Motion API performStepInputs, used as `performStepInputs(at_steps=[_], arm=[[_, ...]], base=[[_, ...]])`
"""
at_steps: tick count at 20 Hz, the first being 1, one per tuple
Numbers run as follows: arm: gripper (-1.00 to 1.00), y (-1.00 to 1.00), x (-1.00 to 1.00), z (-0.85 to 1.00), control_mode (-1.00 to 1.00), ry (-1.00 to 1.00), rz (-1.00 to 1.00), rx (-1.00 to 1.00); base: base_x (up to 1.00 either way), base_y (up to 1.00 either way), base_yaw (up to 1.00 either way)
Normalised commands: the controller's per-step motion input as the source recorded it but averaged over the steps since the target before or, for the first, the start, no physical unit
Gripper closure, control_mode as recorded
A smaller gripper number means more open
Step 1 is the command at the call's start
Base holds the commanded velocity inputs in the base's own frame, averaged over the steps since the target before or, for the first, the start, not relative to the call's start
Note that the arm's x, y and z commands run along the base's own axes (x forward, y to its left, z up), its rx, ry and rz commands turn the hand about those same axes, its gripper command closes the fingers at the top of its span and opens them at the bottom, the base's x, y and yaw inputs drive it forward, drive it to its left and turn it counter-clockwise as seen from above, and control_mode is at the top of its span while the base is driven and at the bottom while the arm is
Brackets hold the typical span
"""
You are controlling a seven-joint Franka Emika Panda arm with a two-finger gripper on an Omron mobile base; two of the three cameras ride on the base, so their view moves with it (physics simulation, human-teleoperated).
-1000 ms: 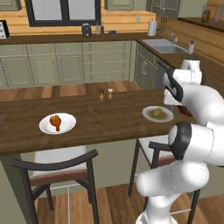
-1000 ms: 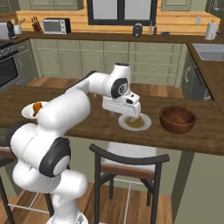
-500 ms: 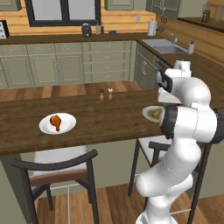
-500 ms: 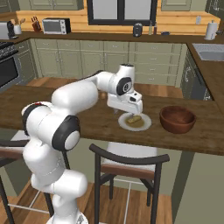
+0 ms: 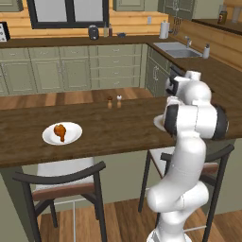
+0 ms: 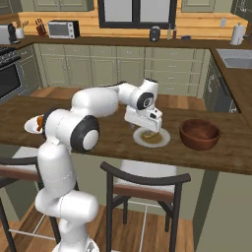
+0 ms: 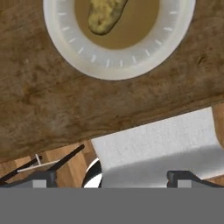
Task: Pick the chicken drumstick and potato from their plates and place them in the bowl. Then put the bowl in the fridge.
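Since half a second ago my elbow has swung round and my hand has edged a little lower over the olive-centred plate (image 6: 151, 138); the things on the counter have not shifted; my gripper (image 6: 146, 129) hangs just above that plate, fingers pointing down, and from my hand camera the two fingertips stand well apart, so I am open and empty; the potato (image 7: 106, 14) lies in the plate's brown centre, ahead of my fingers rather than between them, so I judge I must reach further before closing; the wooden bowl (image 6: 199, 134) waits just beside the plate; the chicken drumstick (image 5: 60, 131) sits on its white plate (image 5: 62, 134), well apart along the counter (image 6: 98, 142).
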Motion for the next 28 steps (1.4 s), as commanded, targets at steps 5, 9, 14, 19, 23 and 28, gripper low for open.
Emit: performStepInputs(at_steps=[5, 9, 14, 19, 23, 28], arm=[[-1.00, -0.08, 0.69, -0.20, -1.00, 0.12, 0.00, 0.02], [-1.00, -0.22, 0.60, -0.29, -1.00, 0.08, 0.00, 0.01], [-1.00, -0.17, 0.49, -0.41, -1.00, 0.01, 0.00, 0.00], [-1.00, -0.02, 0.55, -0.40, -1.00, 0.01, 0.00, 0.00], [-1.00, 0.00, 0.46, -0.42, -1.00, 0.01, 0.00, 0.00], [-1.00, 0.00, 0.33, -0.43, -1.00, 0.03, 0.00, 0.00]], base=[[0.00, 0.00, 0.00], [0.00, 0.00, 0.00], [0.00, 0.00, 0.00], [0.00, 0.00, 0.00], [0.00, 0.00, 0.00], [0.00, 0.00, 0.00]])
